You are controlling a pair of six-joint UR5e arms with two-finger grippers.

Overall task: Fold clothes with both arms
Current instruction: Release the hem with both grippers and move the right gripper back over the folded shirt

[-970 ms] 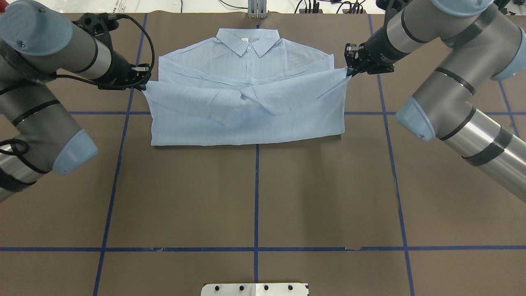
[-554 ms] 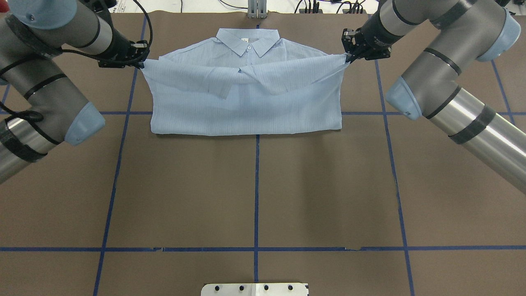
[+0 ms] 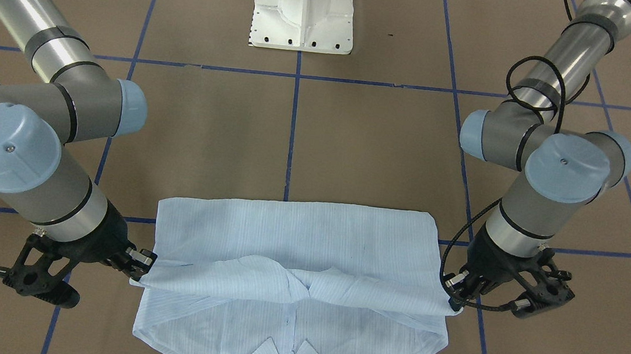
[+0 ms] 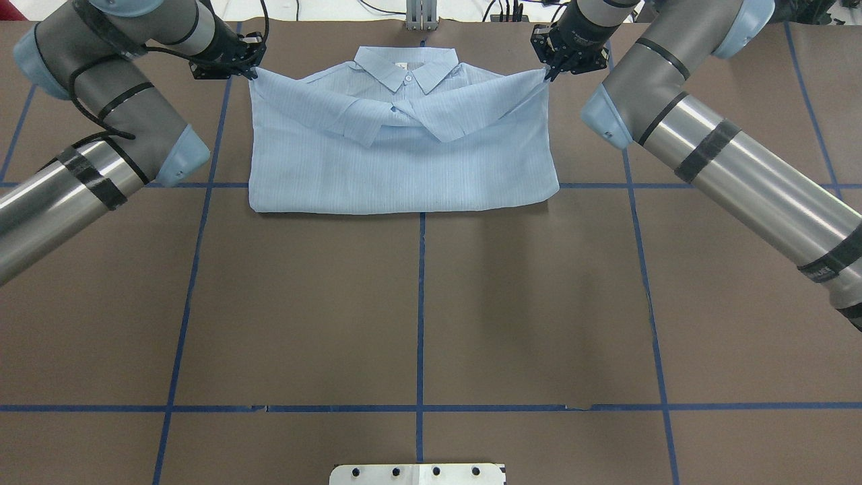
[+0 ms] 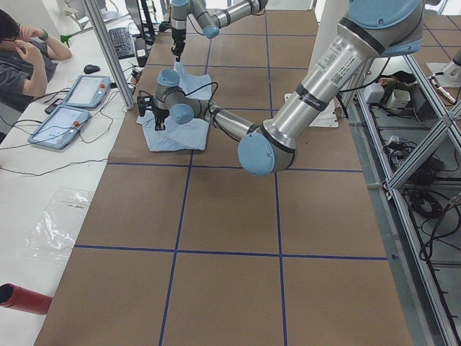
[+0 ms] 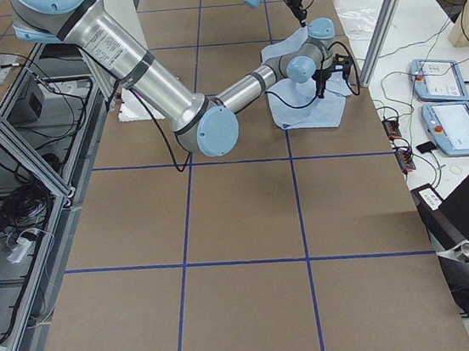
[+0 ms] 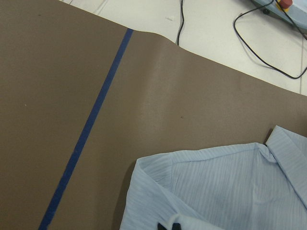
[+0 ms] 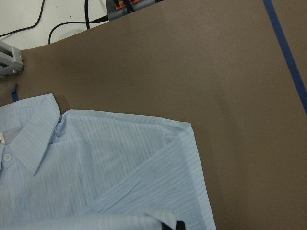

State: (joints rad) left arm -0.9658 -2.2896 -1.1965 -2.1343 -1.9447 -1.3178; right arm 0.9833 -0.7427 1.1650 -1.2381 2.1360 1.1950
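Bench (image 4: 417, 303): brown cover, blue tape grid. The left arm (image 4: 101, 101) and right arm (image 4: 707, 141) are stretched to the bench's far edge, opposite the base (image 3: 304, 6), which is seen only in part from the front.

The shirt (image 4: 404, 168) is laid at the middle of that far edge, collar (image 4: 407, 66) outermost. Fabric: pale blue, finely striped, thin. A doubled layer with the sleeves folded in along its top is spread over the chest. From the front this layer's top edge is seen raised off the cloth beneath. Overhead it looks flat.

The left gripper (image 4: 250, 67) and right gripper (image 4: 547, 71) are each pinched narrow on one upper corner of that layer. In the wrist views only black fingertips (image 8: 177, 226) are shown.
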